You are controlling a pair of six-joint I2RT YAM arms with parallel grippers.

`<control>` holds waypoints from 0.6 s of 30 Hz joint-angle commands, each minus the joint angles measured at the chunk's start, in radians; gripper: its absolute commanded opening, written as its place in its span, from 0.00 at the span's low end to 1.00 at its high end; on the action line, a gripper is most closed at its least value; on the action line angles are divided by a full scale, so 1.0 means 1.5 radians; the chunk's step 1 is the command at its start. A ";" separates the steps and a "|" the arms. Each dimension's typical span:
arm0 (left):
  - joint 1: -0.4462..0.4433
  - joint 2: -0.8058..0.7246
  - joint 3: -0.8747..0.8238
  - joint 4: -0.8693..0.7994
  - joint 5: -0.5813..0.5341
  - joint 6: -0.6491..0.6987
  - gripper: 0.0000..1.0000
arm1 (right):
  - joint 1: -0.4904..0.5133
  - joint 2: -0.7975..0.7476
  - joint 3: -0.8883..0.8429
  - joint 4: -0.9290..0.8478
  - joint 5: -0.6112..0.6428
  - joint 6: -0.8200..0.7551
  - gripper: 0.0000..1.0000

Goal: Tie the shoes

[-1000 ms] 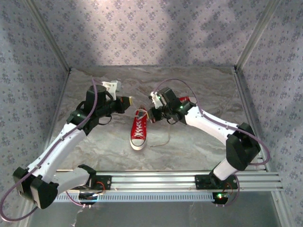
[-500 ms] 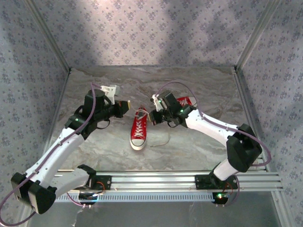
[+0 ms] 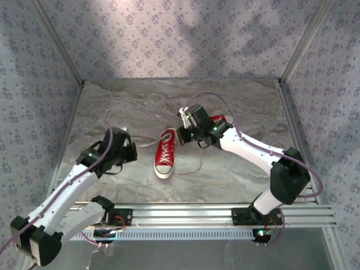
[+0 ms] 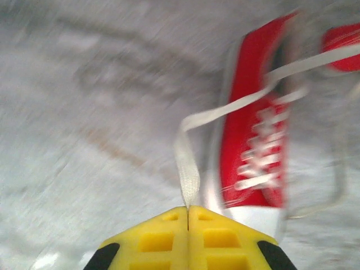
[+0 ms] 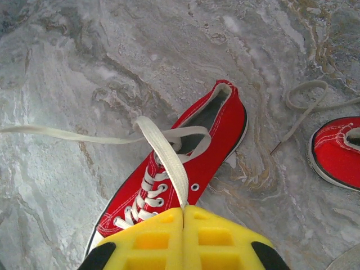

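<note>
- Two white robot arms work over a small red canvas low-top sneaker (image 3: 165,154) with a white sole and toe cap. It lies near the middle of the surface, toe pointing toward the arm bases.
- The left end effector (image 4: 188,209) has its yellow fingers pressed together on one flat white lace end (image 4: 188,163). It sits low and out to the sneaker's left, and the lace runs from it to the top eyelets.
- The right end effector (image 5: 183,211) is also closed, pinching the other white lace end (image 5: 166,149) just above the sneaker's heel opening.
- The two lace ends seem to cross above the tongue, so the step in hand looks like drawing in the first crossing of the knot. Whether one lace wraps the other cannot be told.
- The next move probably calls for an even, opposite pull that does not drag the light sneaker, then forming a loop under tension.
- A second red sneaker (image 5: 337,149) lies near the right arm, its loose white lace (image 5: 306,98) curled on the surface, untied.
- The surface (image 3: 236,169) is a grey marbled sheet, slightly crinkled.
- Pale blue fabric walls (image 3: 169,34) with a small floral print enclose it, and an aluminium rail (image 3: 185,209) runs along the near edge.
</note>
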 commanded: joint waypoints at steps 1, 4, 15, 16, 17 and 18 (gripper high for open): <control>-0.005 0.024 -0.055 -0.045 -0.063 -0.054 0.03 | 0.010 -0.003 0.011 -0.022 0.002 -0.025 0.00; -0.005 0.064 -0.065 -0.012 -0.055 -0.052 0.14 | 0.012 0.001 0.015 -0.024 -0.008 -0.030 0.00; 0.011 0.158 -0.016 0.039 -0.050 0.032 0.58 | 0.015 -0.002 0.027 -0.039 -0.025 -0.049 0.00; 0.011 0.176 -0.009 0.063 -0.035 0.046 0.57 | 0.015 -0.003 0.027 -0.041 -0.024 -0.051 0.00; 0.010 0.196 0.000 0.072 -0.024 0.063 0.56 | 0.015 -0.004 0.026 -0.041 -0.024 -0.053 0.00; 0.009 0.218 0.008 0.078 -0.019 0.077 0.55 | 0.014 -0.005 0.027 -0.045 -0.023 -0.056 0.00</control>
